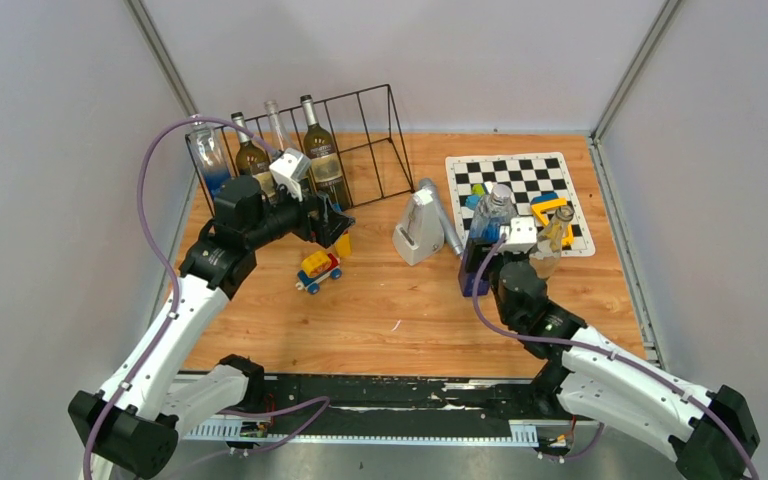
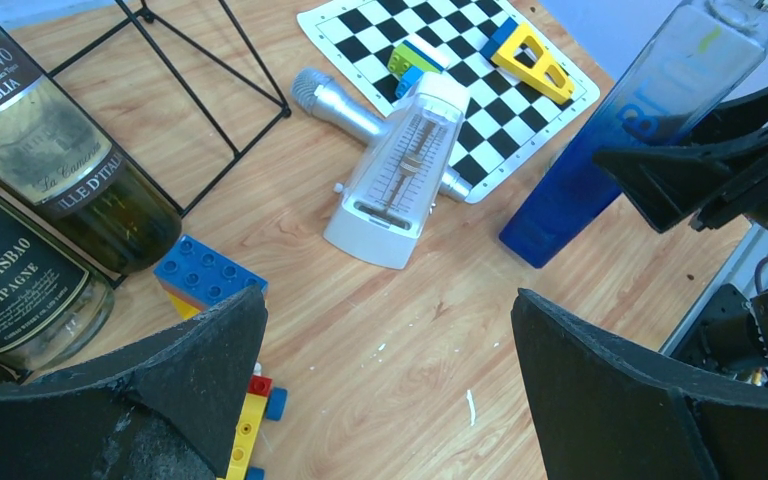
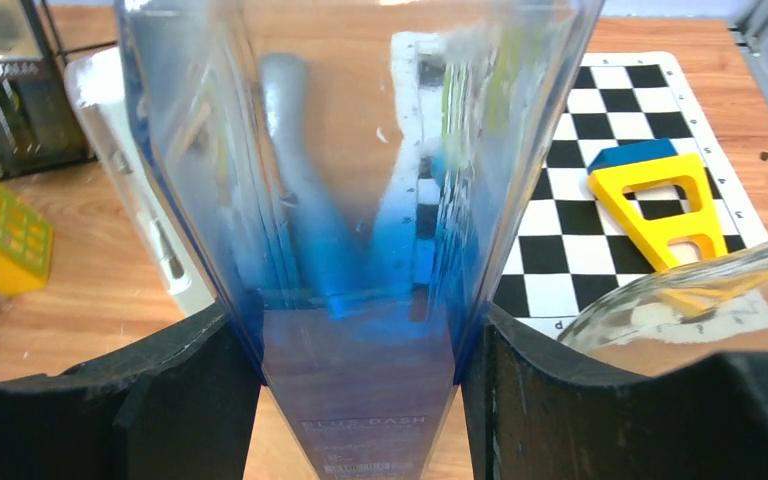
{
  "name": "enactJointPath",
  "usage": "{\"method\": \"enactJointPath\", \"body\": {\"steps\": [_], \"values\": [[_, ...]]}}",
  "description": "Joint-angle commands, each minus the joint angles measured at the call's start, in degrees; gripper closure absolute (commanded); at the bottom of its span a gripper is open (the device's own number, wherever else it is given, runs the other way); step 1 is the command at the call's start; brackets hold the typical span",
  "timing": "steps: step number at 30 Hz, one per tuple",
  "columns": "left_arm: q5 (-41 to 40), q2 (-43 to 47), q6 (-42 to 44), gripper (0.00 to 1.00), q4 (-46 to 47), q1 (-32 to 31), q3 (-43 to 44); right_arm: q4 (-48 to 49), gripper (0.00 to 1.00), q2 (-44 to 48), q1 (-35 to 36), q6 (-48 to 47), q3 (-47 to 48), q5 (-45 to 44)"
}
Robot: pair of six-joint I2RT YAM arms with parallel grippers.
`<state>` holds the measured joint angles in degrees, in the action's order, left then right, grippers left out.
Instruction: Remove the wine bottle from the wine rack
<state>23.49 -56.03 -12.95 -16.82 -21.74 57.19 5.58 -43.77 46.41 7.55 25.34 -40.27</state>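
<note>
Top external view: the left tool [image 1: 332,228] has its fingers spread wide, high in front of the wine rack [image 1: 375,145] and just beside the green wine bottle [image 1: 322,158], which leans in its slot. The right tool [image 3: 360,340] is clamped on a blue-tinted bottle [image 1: 490,212] that is upright by the chessboard [image 1: 520,175], well apart from the rack. The step in hand looks like the placing of the blue-tinted bottle. Next, the right tool must set it down, then let go.
</note>
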Motion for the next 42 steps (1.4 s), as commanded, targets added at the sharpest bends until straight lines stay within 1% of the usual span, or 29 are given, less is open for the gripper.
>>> {"method": "enactJointPath", "body": {"steps": [1,8,11,17,30,31,32,33,34,35,37,38,42], "values": [[-0.53,0.7,1.12,0.0,1.38,-0.22,1.63,19.29,1.0,0.81,-2.16,-0.77,0.73,-5.15],[-1.59,2.18,1.84,0.0,0.95,-0.18,-0.57,24.49,1.0,0.8,-5.54,-2.25,-2.45,-5.34],[-1.92,2.56,2.23,0.0,0.72,-0.15,-0.97,24.74,1.0,0.58,-6.24,-3.52,-3.06,-4.41],[-2.51,2.8,2.59,0.0,0.23,-0.17,-1.41,23.46,1.0,1.17,-6.25,-4.24,-3.98,-4.67],[-3.14,3.98,2.38,0.0,0.05,-0.15,-3.08,17.03,1.0,3.86,-6.27,0.25,-6.18,-4.99],[-3.21,4.04,2.44,0.0,-0.05,-0.15,-3.12,15.68,0.98,4.05,-6.25,0.88,-5.85,-4.82],[-3.32,4.11,2.48,0.0,-0.1,-0.15,-3.17,14.27,0.94,4.23,-6.25,1.61,-5.6,-4.55],[-3.34,4.14,2.48,0.0,-0.09,-0.15,-3.28,12.66,0.85,4.35,-6.25,2.56,-5.29,-4.32],[-3.35,4.17,2.49,0.0,-0.12,-0.15,-3.34,11.23,0.81,4.45,-6.25,3.28,-5.01,-4.12],[-3.36,4.21,2.49,0.0,-0.07,-0.13,-3.38,10.14,0.73,4.34,-6.24,4.05,-4.65,-3.89],[-3.36,4.3,2.51,0.0,-0.1,-0.15,-3.35,8.53,0.61,4.12,-6.25,5.21,-4.23,-3.84],[-3.07,4.32,2.5,0.0,-0.17,-0.15,-3.33,7.91,0.57,3.86,-6.25,5.64,-4.05,-3.78],[-2.45,4.62,2.56,0.0,-0.5,-0.22,-3.27,5.53,0.44,3.44,-6.25,7.04,-3.4,-3.26]]}}
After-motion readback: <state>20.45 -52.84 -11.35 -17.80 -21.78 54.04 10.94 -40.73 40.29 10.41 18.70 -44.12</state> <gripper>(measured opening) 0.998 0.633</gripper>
